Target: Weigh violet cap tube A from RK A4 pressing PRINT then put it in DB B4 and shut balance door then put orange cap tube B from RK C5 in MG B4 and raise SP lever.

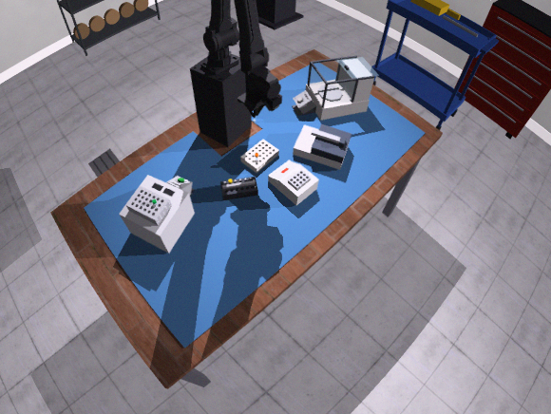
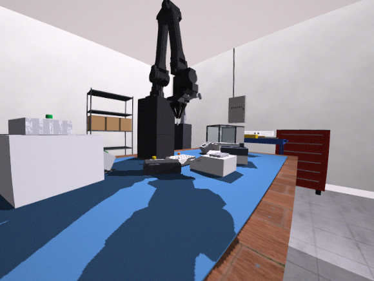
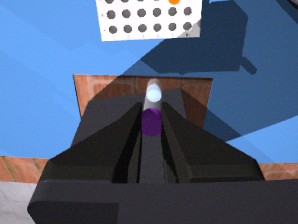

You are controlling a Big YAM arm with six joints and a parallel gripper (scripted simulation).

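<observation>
Tube A [image 3: 152,107], violet cap toward my camera and pale, see-through body running off beyond it, hangs well above the surface [image 1: 304,228] [image 2: 180,225]! I've got my fingers [image 1: 256,107] [image 2: 177,116] nearly together, pinched on that tube right by the cap, one black finger pressing each side. Below, there's the arm's dark pedestal and bare wood in my wrist view. And over there, just past it, the white tube rack [image 1: 259,156] [image 2: 182,158] [image 3: 150,22], orange cap [image 1: 256,155] [image 2: 178,153] [image 3: 174,1] standing in it, well apart from my fingers! Over at the balance [image 1: 344,107] [image 2: 222,142], the top pane is slid back, open.
</observation>
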